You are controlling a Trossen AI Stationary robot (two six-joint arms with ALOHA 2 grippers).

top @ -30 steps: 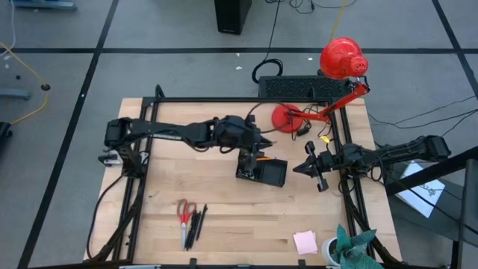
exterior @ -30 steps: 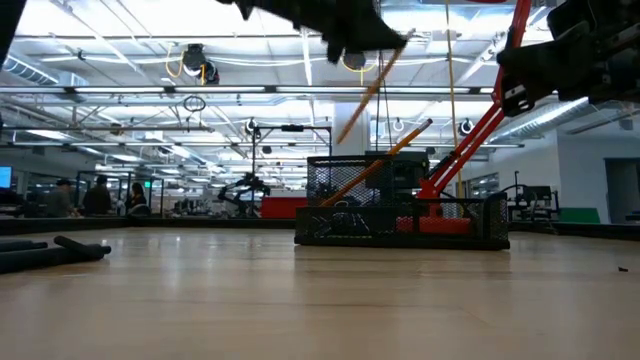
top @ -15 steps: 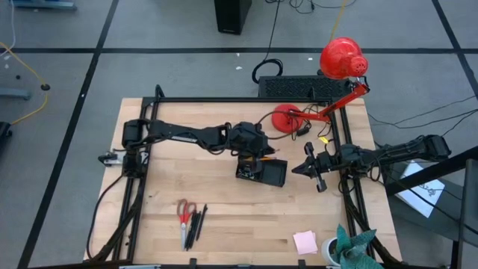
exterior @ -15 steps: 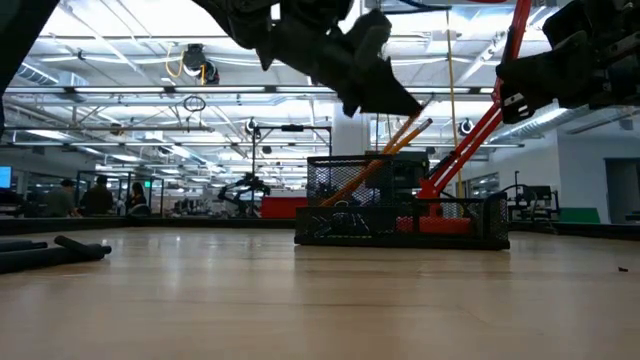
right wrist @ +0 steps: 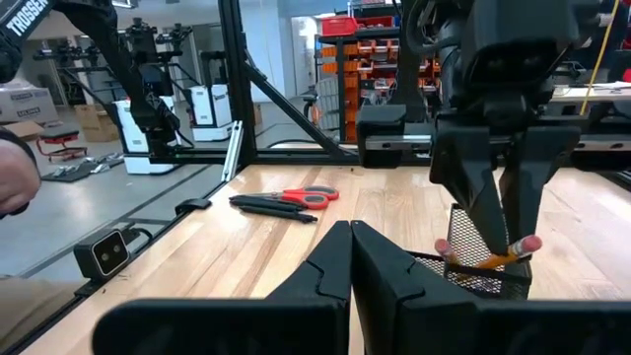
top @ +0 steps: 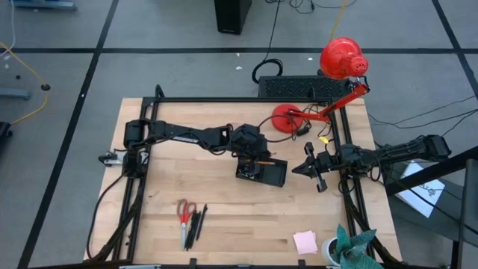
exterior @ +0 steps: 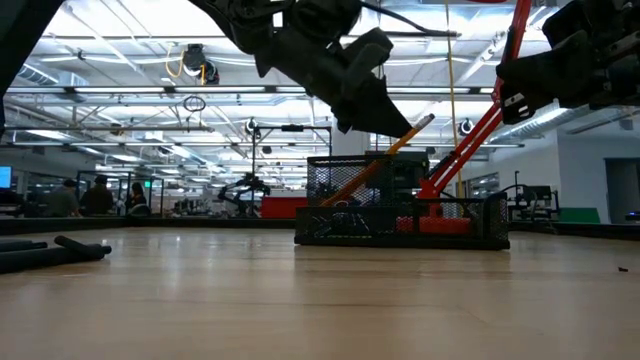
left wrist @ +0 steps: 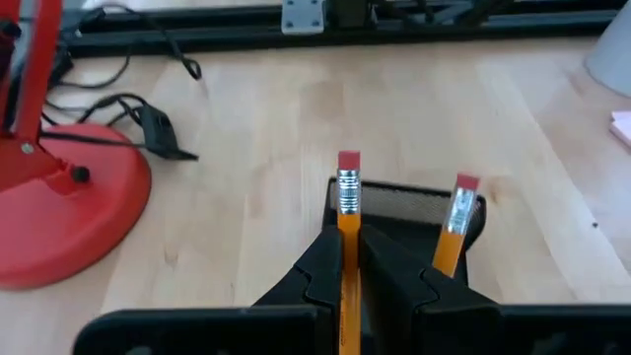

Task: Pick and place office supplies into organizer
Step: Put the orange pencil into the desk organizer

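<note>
- Bare wood across the middle and front of the worktop [top: 224,224]; black rails along its left, right and far edges.
- Near the front edge, left of centre: red-handled scissors [top: 183,211] lying just beside a few black pens [top: 195,226], well apart from the organizer [top: 263,172].
- Near the front right corner: pink sticky-note pad [top: 305,241], with a teal-leaved potted plant beside it at the worktop's edge.
- At the far edge, right of centre: round red lamp base [top: 284,118], near the organizer's far side but not touching it.
- Black mesh organizer right of centre; one orange pencil [left wrist: 452,232] already leaning inside, eraser end up.
- Left pincer [left wrist: 348,258] directly above the organizer, clamped on a second orange pencil [left wrist: 348,212] that points out between the fingers, eraser end forward.
- Whether that held pencil's lower tip touches the organizer: cannot tell.
- Right pincer [right wrist: 351,258] hanging above the worktop just to the right of the organizer, fingers pressed together with nothing between them.
- Open wood between the right pincer and the organizer's right wall.
</note>
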